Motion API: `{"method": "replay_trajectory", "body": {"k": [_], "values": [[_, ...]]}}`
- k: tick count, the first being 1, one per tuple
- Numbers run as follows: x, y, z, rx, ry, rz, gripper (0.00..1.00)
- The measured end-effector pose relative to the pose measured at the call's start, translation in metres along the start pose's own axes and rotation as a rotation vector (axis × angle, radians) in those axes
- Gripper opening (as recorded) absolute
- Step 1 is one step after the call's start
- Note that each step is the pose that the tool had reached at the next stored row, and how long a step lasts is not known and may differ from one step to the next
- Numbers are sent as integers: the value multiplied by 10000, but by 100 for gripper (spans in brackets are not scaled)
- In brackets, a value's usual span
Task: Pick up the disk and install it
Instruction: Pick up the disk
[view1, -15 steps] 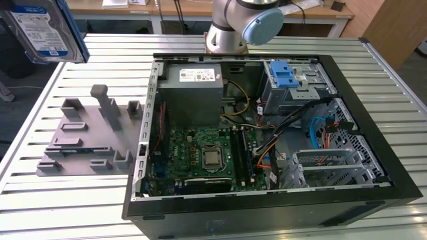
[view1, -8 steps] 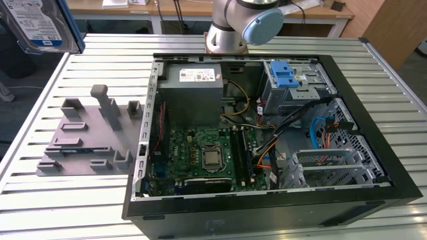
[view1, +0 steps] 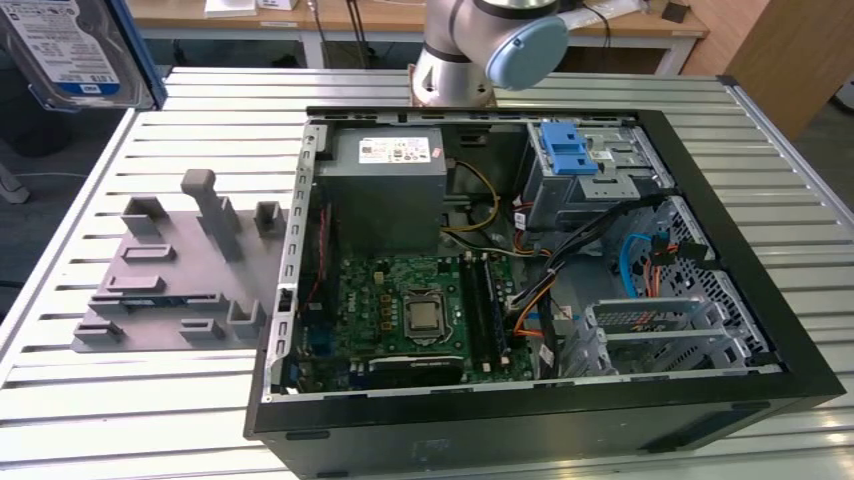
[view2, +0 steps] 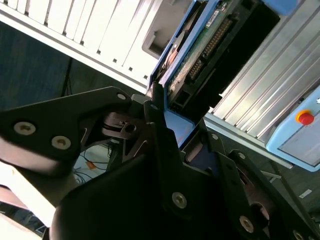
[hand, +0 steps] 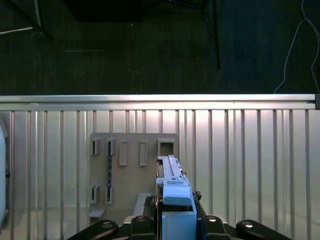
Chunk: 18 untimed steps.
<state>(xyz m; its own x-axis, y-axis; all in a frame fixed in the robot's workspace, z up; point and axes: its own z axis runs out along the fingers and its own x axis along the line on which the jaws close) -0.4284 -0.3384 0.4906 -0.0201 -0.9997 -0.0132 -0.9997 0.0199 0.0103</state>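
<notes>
The disk (view1: 70, 52), a silver drive with a white and blue label in a blue bracket, hangs high at the exterior view's upper left, above the table's edge. In the second wrist view my gripper (view2: 172, 125) is shut on the disk (view2: 200, 45), whose green circuit board and blue rim rise from between the black fingers (view2: 157, 130). The first wrist view shows the disk (hand: 172, 185) edge-on in the gripper (hand: 175, 222), high above the grey fixture plate (hand: 131, 170). The silver drive cage (view1: 587, 165) with a blue latch sits in the open computer case (view1: 747, 380).
The case lies open on the slatted metal table (view1: 147, 400), with a grey power-supply box (view1: 387, 190), a green motherboard (view1: 414, 310) and loose cables inside. The grey fixture plate (view1: 187, 275) with upright posts lies beside the case. The arm's base (view1: 461, 50) stands behind it.
</notes>
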Motion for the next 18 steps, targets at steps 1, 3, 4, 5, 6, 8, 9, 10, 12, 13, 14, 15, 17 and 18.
{"method": "replay_trajectory", "body": {"k": [1,3,4,5,6,8,9,10,12,13,14,15,17,18], "values": [[35,0,0,0,0,1,36],[114,-2,0,2,-1,0,36],[154,-3,-2,0,0,0,36],[192,-4,-3,0,0,0,36],[223,-9,-2,1,-1,0,36],[261,-56,-3,2,-1,0,36],[267,-99,-4,0,0,0,36],[270,-144,-5,-1,0,-1,36],[271,-234,-5,0,0,0,36],[271,-278,-5,0,-1,0,36],[271,-327,-6,-1,0,0,36],[271,-373,-6,-1,0,0,36],[273,-461,-7,0,-1,0,36],[279,-495,-7,0,-1,0,36]]}}
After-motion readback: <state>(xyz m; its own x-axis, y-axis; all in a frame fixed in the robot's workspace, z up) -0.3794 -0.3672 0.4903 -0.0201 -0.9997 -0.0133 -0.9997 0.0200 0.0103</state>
